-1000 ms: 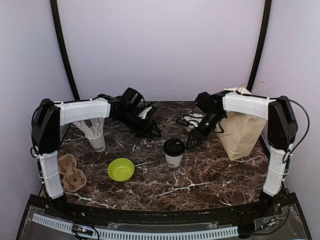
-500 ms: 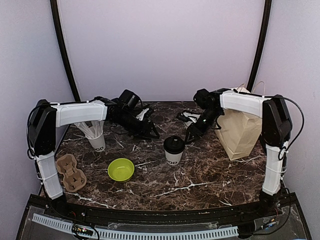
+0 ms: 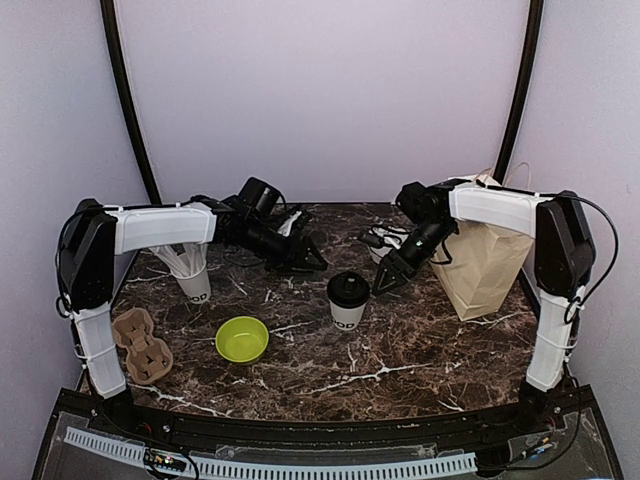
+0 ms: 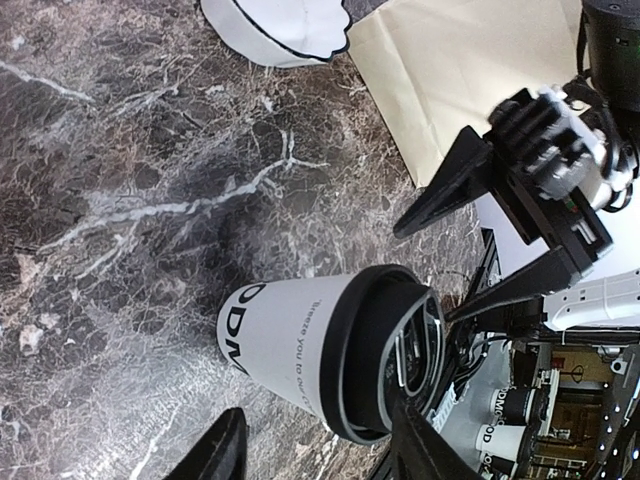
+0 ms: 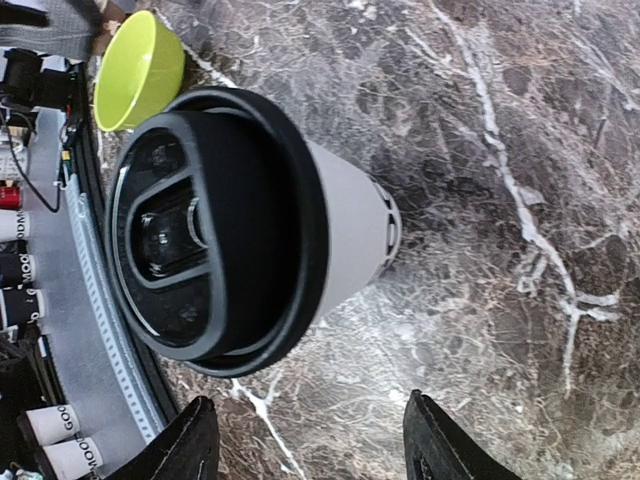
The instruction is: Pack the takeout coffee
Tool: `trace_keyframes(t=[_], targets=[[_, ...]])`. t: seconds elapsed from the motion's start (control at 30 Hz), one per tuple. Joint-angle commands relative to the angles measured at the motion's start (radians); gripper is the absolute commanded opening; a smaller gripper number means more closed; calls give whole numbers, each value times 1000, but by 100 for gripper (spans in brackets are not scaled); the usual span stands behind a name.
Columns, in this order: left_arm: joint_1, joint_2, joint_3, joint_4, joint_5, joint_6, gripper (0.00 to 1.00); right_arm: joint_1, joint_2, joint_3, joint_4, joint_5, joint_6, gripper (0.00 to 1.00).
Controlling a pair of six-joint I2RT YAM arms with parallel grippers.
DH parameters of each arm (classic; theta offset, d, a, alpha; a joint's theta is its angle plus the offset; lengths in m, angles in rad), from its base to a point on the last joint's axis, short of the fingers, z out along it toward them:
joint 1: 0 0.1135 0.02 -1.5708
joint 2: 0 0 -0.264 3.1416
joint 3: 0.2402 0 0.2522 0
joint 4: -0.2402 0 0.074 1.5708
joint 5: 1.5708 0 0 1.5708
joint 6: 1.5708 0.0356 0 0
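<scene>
1. The one lidded coffee cup (image 3: 347, 303) I could find stood upright in the middle of the desk (image 3: 410, 350), lid on and not yet packed.
2. I could not make out a second lidded cup anywhere on the desk.
3. The cardboard carrier (image 3: 141, 344) lay at the near left with nothing in its wells. The brown paper bag (image 3: 482, 270) stood at the right. The cup was well apart from the carrier and nearer the bag.
4. My left pincer (image 3: 310, 262) hung behind and to the left of the cup, jaws apart and holding nothing.
5. My right pincer (image 3: 388, 279) sat just beside the cup's right side, jaws spread and empty, with the cup ahead of them rather than between them.
6. I judged the job barely begun: gripping the cup, carrying it and setting it into the carrier or bag were all left to do.
</scene>
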Motion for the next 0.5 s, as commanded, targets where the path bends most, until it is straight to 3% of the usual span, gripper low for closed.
trace_keyframes(t=[0.0, 0.47], targets=[[-8, 19, 5, -1, 23, -12, 50, -2, 14, 20, -24, -74, -9, 63], [-21, 57, 8, -9, 71, -2, 43, -3, 53, 41, -24, -86, 9, 62]])
